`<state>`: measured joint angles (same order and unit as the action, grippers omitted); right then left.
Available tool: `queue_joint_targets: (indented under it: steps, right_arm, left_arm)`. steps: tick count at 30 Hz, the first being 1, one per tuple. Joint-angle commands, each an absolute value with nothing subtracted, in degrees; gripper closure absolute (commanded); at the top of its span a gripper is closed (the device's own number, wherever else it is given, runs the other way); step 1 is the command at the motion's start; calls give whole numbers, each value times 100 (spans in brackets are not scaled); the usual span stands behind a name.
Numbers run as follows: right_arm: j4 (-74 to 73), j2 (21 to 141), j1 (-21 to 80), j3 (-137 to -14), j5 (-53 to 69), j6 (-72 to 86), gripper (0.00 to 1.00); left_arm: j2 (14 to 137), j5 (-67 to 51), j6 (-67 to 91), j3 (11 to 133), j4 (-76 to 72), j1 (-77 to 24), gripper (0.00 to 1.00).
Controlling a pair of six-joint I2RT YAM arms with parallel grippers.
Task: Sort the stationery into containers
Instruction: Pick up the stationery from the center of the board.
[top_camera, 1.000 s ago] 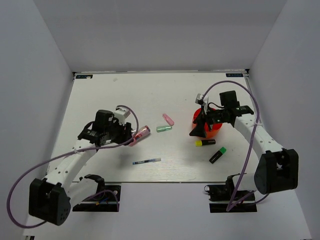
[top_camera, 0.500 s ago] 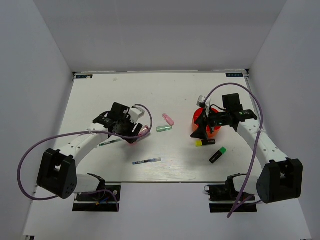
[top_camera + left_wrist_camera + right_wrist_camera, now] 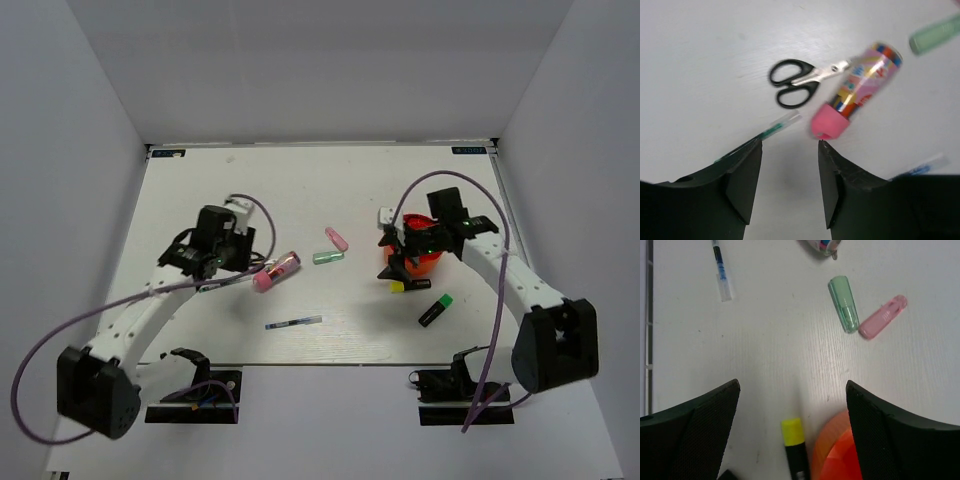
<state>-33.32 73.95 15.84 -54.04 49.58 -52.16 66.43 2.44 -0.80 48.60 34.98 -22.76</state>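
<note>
Left gripper (image 3: 789, 146): jaws about half open, empty, near scissors (image 3: 799, 84) and pink tube (image 3: 857, 92), left half. Right gripper (image 3: 792, 390): wide, empty, beside orange-red cup (image 3: 840, 455), toward right edge.

White desk (image 3: 200, 190), matte; faint grain shows in the right wrist view. Pale grey walls on three sides: back wall (image 3: 320, 70), left wall (image 3: 60, 200), right wall (image 3: 585, 170). Small dark label (image 3: 166, 153) at desk's far left corner, second label (image 3: 468, 150) at far right. Faint smudge (image 3: 231, 157) near far edge, left of centre
</note>
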Motion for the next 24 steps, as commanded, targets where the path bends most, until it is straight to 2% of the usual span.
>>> queue_joint_targets:
  steps: [1,4,5,6,9,12,14,19,24]
  right_arm:
    - [-3681,7995,2107,-6131,4590,-7170,12]
    - [-3674,8681,2652,-6940,3397,-7970,12]
    - [-3804,9049,2968,-7735,3045,-7989,16]
    - [-3806,9235,2971,-7743,2893,-7920,19]
    - [-3700,9931,3496,-8831,2251,-7330,19]
    - [-4050,10318,3821,-9649,2512,-7750,16]
    - [-5118,10669,3928,-10368,2785,-8110,16]
    - [-6292,11091,4684,-10731,3585,-9350,14]
    - [-6215,11566,5211,-10784,3446,-9247,18]
  left_arm:
    - [5705,1099,1379,4720,3865,-1777,41]
    - [5126,1230,1661,4589,4313,-1319,35]
    - [4959,1352,1739,4536,4385,-1127,33]
    - [4870,1380,1714,4492,4386,-1082,33]
    - [4240,1599,1679,4123,4089,-1037,26]
    - [3791,1757,1696,3780,3894,-976,23]
    - [3639,1793,1740,3736,3823,-819,23]
    - [3033,1793,1881,3542,3735,-536,21]
    - [2752,1855,1881,3507,3797,-492,21]
